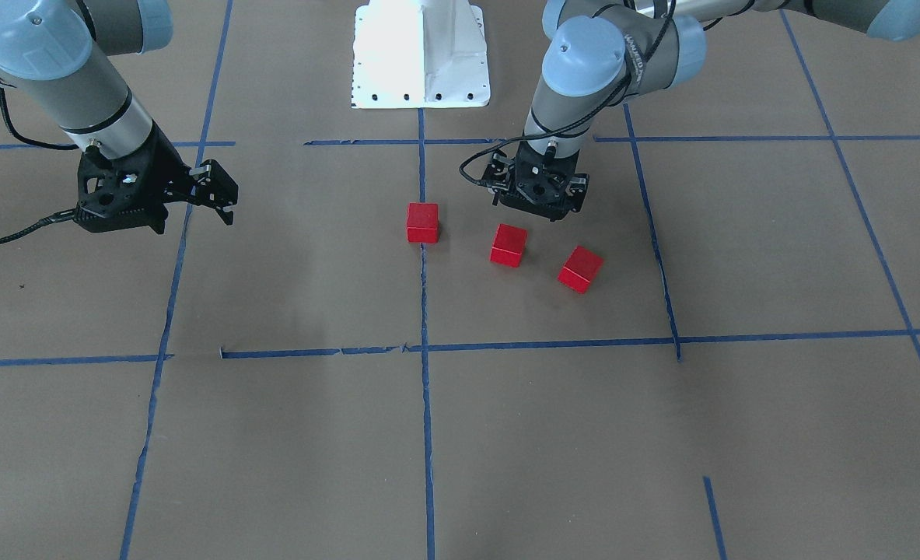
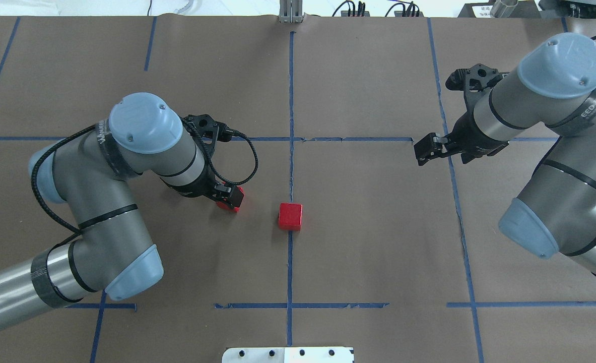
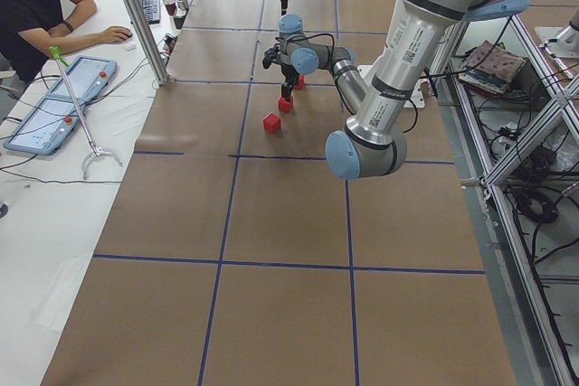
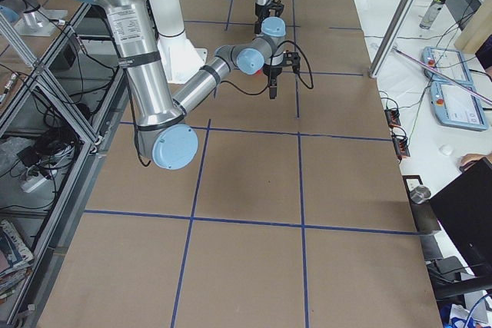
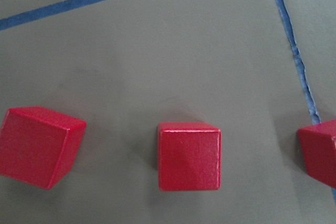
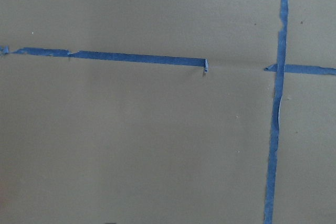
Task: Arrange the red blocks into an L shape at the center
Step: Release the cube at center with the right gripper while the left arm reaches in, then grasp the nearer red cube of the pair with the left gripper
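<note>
Three red blocks lie in a slanted row on the brown paper. One point(image 1: 422, 222) sits on the center blue tape line point(image 1: 424, 303). The middle one point(image 1: 508, 245) and the outer one point(image 1: 581, 269) lie toward my left arm's side, apart from each other. My left gripper point(image 1: 539, 204) hovers just above and behind the middle block, looks open, and holds nothing. Its wrist view shows all three blocks point(image 5: 189, 156) point(image 5: 39, 147) point(image 5: 321, 151) and no fingers. In the overhead view one block point(image 2: 290, 216) is in plain view, one point(image 2: 233, 201) peeks out under the left gripper, and the third is hidden. My right gripper point(image 1: 222, 194) is open and empty, far off.
The white robot base plate point(image 1: 421, 54) stands at the table's robot side. Blue tape lines point(image 2: 358, 139) form a grid on the paper. An operator point(image 3: 36, 6) sits at a side desk beyond the table's far edge.
</note>
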`<state>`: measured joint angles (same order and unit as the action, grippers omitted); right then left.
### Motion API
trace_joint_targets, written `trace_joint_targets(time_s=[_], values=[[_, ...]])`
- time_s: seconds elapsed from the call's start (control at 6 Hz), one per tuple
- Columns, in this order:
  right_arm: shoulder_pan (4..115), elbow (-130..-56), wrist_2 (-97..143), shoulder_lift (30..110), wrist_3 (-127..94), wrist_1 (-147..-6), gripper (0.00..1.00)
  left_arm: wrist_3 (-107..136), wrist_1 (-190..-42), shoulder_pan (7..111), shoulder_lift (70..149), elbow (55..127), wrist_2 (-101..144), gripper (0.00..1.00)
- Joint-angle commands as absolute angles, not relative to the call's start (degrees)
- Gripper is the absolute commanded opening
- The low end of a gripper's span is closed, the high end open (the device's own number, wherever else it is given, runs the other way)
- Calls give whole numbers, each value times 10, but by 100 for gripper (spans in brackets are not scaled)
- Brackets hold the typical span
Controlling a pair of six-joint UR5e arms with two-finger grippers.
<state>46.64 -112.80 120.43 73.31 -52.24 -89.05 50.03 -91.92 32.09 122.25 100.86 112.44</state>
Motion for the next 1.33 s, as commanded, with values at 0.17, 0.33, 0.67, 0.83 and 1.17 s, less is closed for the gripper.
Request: trace_joint_targets(time_s=[0.17, 0.33, 0.67, 0.83, 1.17], values=[[465, -1129, 1203, 736, -523, -890, 100, 503, -943, 314, 1239, 964, 1107, 100], [465, -1129, 1203, 737, -523, -890, 100, 504, -948, 313, 1241, 953, 1095, 100], [465, -1129, 1203, 737, -523, -890, 100, 502, -1006, 313, 1266, 887, 1083, 99], [465, -1128, 1203, 737, -523, -890, 100, 501, -1006, 313, 1266, 886, 1083, 64], [465, -1126, 1203, 737, -523, -890, 100, 502, -1001, 313, 1266, 889, 1083, 0]])
